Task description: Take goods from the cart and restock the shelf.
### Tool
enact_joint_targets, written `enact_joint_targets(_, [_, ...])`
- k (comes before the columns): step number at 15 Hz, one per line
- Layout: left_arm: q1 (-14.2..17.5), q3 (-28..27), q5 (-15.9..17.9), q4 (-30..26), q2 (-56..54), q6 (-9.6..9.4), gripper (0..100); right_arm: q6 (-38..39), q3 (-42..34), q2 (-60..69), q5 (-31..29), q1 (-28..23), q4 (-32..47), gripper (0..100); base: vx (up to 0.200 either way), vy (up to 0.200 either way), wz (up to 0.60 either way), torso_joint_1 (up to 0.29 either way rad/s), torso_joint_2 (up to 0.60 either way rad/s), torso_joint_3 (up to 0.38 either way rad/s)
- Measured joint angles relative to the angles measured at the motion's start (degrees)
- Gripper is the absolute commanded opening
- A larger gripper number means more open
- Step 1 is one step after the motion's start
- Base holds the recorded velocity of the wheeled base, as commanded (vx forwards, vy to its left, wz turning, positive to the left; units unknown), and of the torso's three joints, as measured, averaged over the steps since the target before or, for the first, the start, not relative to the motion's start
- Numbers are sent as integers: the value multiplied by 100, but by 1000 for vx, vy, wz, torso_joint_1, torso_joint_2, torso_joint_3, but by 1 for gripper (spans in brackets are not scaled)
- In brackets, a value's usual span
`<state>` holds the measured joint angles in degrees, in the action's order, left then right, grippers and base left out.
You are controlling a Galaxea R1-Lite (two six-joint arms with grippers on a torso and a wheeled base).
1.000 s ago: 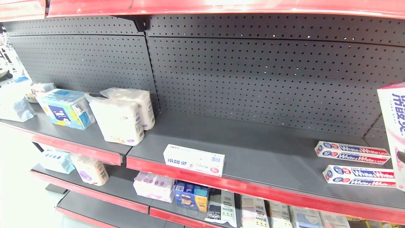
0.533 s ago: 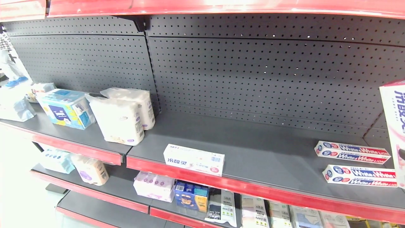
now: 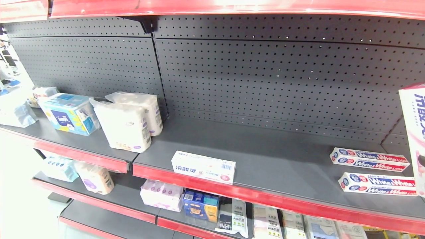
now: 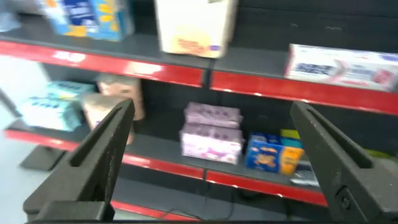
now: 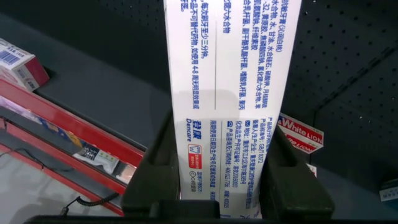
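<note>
My right gripper (image 5: 224, 180) is shut on a tall white toothpaste box (image 5: 233, 93), held upright above the right end of the grey shelf (image 3: 282, 166). The same box (image 3: 415, 132) stands at the head view's right edge. Just beyond it, two red-and-white toothpaste boxes (image 3: 369, 159) (image 3: 378, 184) lie flat on the shelf. Another white toothpaste box (image 3: 203, 167) lies at the shelf's front edge, mid-left. My left gripper (image 4: 211, 137) is open and holds nothing, low down in front of the lower shelves.
Two white tissue packs (image 3: 124, 124) and a blue pack (image 3: 69, 113) stand on the shelf to the left. The shelf's middle is bare. Purple packs (image 4: 210, 130) and small boxes (image 3: 201, 205) fill the lower shelf. A perforated back panel (image 3: 265, 76) closes the rear.
The held toothpaste box has edged slightly to the right at the head view's right edge. Nothing on the shelf has moved.
</note>
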<state>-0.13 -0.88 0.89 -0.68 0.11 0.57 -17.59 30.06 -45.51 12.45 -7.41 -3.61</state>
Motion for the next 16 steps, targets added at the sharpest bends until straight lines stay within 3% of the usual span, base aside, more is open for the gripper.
enact_joint_targets(2, [6,59,-280,73,-9,205,100,7,0,-33,0,2,-154,0,0,0,0,0,0,0])
enact_joint_targets(5, [2,83,-176,68,-9,-33,100,16,1,-132,6,17,-347,0,0,0,0,0,0,0])
enact_joint_targets(9, [4,80,-157,68,-9,-44,100,-13,55,-280,17,160,-391,0,0,0,0,0,0,0])
enact_joint_targets(16, [4,78,-155,68,-9,-41,100,-13,607,-1364,16,1262,-375,0,0,0,0,0,0,0])
